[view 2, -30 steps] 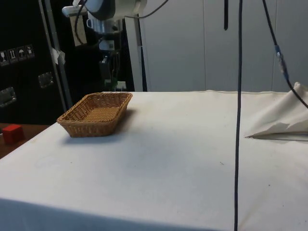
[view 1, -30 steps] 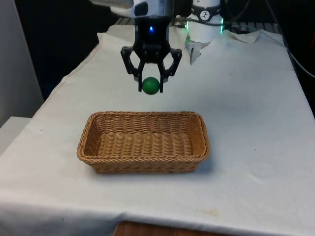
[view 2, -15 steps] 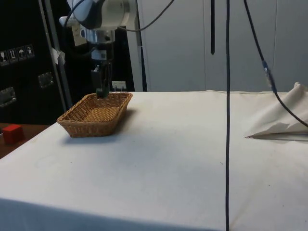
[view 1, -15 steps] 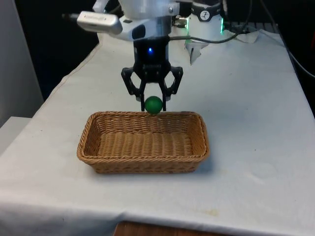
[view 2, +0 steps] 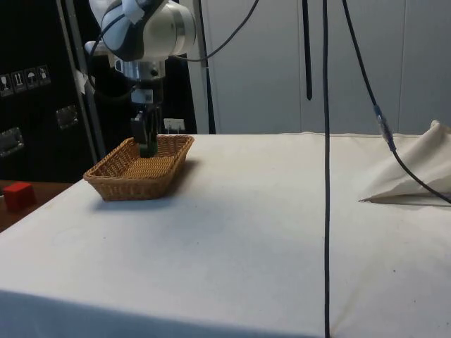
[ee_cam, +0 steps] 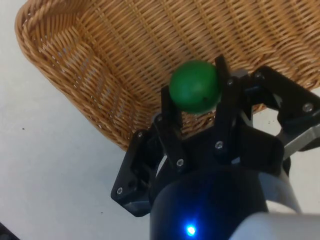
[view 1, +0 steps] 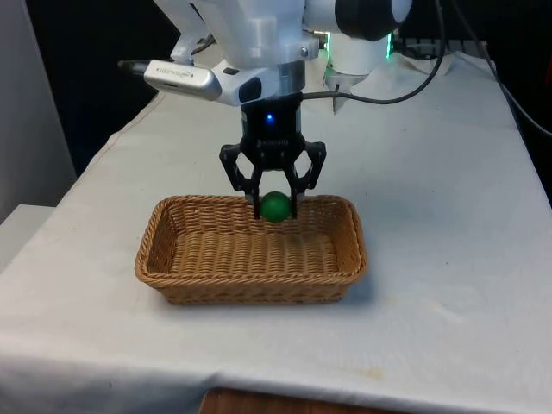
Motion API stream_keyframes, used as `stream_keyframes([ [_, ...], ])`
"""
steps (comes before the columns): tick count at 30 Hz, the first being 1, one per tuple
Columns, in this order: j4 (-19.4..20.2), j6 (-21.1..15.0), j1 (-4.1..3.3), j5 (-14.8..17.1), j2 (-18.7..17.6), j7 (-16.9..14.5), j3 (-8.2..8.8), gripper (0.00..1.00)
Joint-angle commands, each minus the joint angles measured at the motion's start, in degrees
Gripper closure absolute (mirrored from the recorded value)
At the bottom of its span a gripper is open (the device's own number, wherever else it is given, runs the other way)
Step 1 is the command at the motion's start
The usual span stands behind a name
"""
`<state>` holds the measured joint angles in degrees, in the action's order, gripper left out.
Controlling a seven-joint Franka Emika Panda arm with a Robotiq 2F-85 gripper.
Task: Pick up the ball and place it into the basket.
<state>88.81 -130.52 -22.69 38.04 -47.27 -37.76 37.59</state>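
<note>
My black gripper [view 1: 275, 207] is shut on a green ball [view 1: 276, 206], which hangs just over the far part of a brown wicker basket [view 1: 164, 226]. In the side view the gripper [view 2: 146, 148] reaches down to about rim height of the basket [view 2: 120, 182], above its half nearer the robot. The wrist view has the green ball [ee_cam: 194, 86] pinched between the two fingers, with the woven floor and wall of the basket [ee_cam: 100, 65] beneath it.
The basket stands near the front middle of the white cloth [view 1: 431, 216]. A crumpled fold of cloth [view 2: 412, 176] lies at the side view's right. Cables [view 2: 325, 141] hang down in front of the side camera. A small red block [view 2: 17, 195] sits off the table.
The gripper has come forward and down with the ball, from well behind and above the basket to just over its far part at rim height.
</note>
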Motion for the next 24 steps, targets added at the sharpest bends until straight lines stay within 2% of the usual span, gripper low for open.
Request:
stream_keyframes([
  [1,0.0,0.0,0.00,0.0,0.0,0.0,0.00,0.99],
  [5,-0.2,0.2,0.11,0.1,-0.1,-0.1,-0.11,0.99],
  [7,-0.3,0.2,0.11,0.1,-0.1,0.0,-0.11,0.92],
  [8,-0.3,0.2,0.11,0.1,-0.1,0.0,-0.11,0.81],
  [9,-0.3,0.2,0.11,0.1,-0.2,0.0,-0.11,0.64],
  [11,-0.1,0.0,-0.06,0.0,0.0,0.0,0.00,0.47],
  [12,-0.4,0.2,0.11,0.1,-0.2,0.0,-0.11,0.47],
  [16,-0.4,0.2,0.17,0.1,-0.2,0.0,-0.11,0.12],
  [17,-0.4,0.2,0.17,0.1,-0.2,0.0,-0.11,0.00],
  [20,-0.5,0.2,0.17,0.1,-0.2,0.0,-0.11,0.00],
  [21,-0.1,0.0,-0.06,0.0,0.0,0.0,0.00,0.00],
  [22,-0.5,0.2,0.17,0.1,-0.2,0.0,-0.11,0.00],
  [24,-0.1,0.3,-0.11,-0.1,0.2,0.2,0.17,0.00],
])
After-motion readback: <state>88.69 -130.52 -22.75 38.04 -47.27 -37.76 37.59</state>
